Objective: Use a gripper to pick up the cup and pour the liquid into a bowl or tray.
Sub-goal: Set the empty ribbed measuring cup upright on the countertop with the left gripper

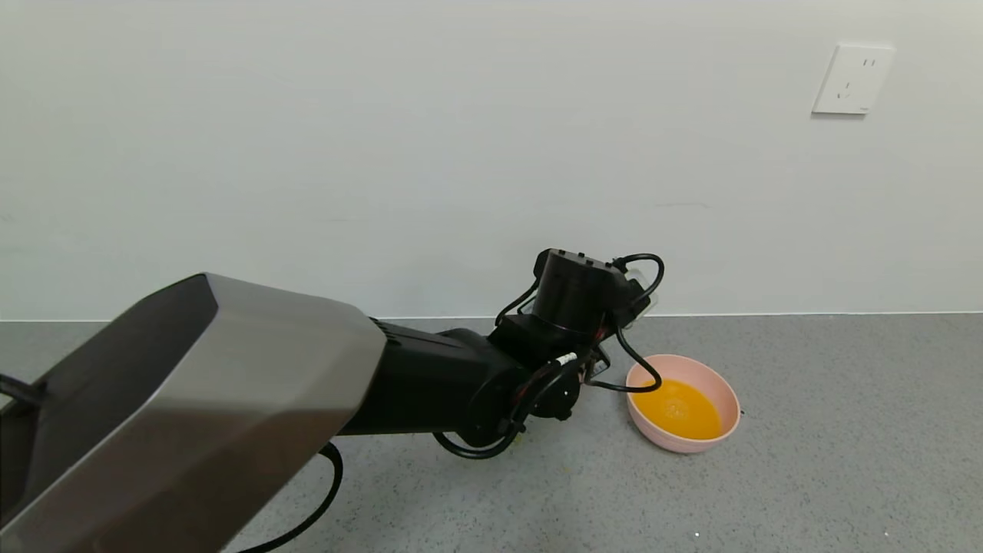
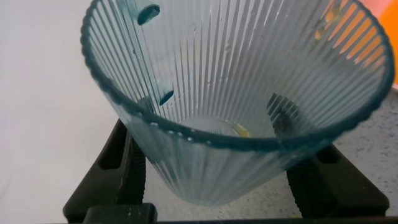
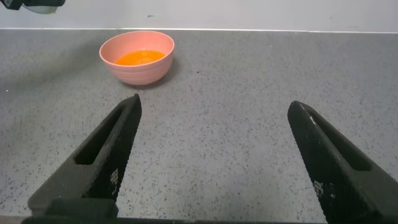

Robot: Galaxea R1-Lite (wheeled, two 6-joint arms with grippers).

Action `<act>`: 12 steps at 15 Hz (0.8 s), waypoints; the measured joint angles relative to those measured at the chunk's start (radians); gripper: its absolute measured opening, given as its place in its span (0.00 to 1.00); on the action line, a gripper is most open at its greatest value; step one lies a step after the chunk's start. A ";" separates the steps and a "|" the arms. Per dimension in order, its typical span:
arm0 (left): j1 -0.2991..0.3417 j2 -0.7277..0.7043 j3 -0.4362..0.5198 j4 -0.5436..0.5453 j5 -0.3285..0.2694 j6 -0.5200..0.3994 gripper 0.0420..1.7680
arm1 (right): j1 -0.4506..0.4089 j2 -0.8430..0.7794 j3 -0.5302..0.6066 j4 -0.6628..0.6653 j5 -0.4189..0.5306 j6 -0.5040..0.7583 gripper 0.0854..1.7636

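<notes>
My left gripper (image 2: 214,127) is shut on the cup (image 2: 236,87), a ribbed pale blue-green tumbler tilted on its side with its mouth towards the wrist camera. Only a small orange trace (image 2: 241,130) sits at its bottom. In the head view the black wrist (image 1: 576,296) hangs just to the left of the pink bowl (image 1: 722,388) and hides the cup. The bowl holds orange liquid (image 1: 680,411). My right gripper (image 3: 214,104) stands open over the counter, well short of the bowl (image 3: 138,68), with nothing between its fingers.
A grey speckled counter (image 1: 845,461) runs to a white wall with a socket (image 1: 852,79) at the upper right. The left arm's grey-and-black forearm (image 1: 230,384) crosses the front left of the head view.
</notes>
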 joint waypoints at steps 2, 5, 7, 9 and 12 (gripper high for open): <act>0.028 -0.021 0.009 0.038 -0.033 -0.132 0.71 | 0.000 0.000 0.000 0.000 0.000 0.000 0.97; 0.077 -0.053 0.039 0.046 -0.101 -0.293 0.71 | 0.000 0.000 0.000 0.000 0.000 0.000 0.97; 0.104 -0.078 0.086 0.037 -0.157 -0.379 0.71 | 0.000 0.000 0.000 0.000 0.000 0.000 0.97; 0.129 -0.103 0.145 0.031 -0.209 -0.461 0.71 | 0.000 0.000 0.000 0.000 0.000 0.000 0.97; 0.157 -0.136 0.220 0.018 -0.276 -0.581 0.71 | 0.000 0.000 0.000 0.000 0.000 0.000 0.97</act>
